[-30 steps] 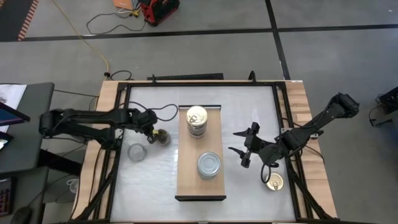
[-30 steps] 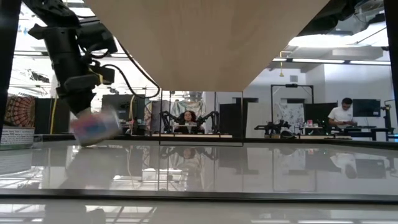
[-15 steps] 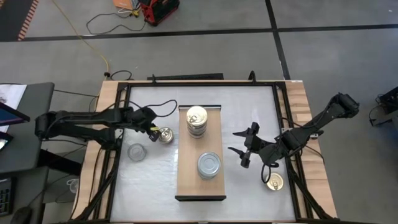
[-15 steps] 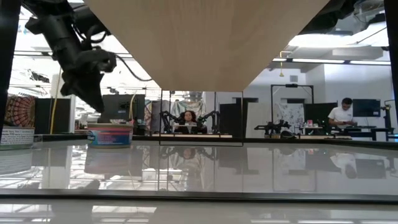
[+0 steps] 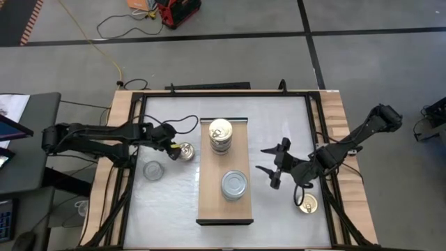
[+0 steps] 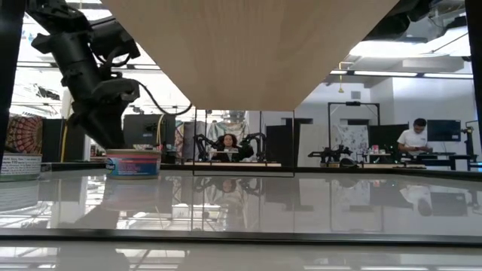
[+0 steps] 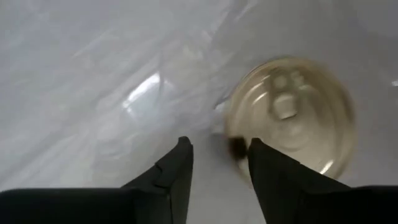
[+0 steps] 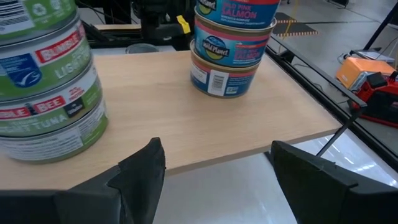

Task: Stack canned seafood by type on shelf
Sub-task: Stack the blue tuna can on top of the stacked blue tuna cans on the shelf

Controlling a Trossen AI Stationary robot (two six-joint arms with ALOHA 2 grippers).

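Cans: gold-lid tin (image 5: pixel 186 150) sat on white table (image 5: pixel 279 118), just left of shelf (image 5: pixel 225 209).
Change: a sec ago it hung tilted in left gripper (image 5: pixel 171 145); got set down, jaws part-spread & let go.
Right gripper (image 5: pixel 272 166): waited right of shelf, jaws spread wide.
Meaning: prob a regrip, still not stacked w/ gold stack (image 5: pixel 221 135).

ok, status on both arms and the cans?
Left gripper open beside gold-lid can on table. Right gripper open, idle by shelf. Nothing blocking.
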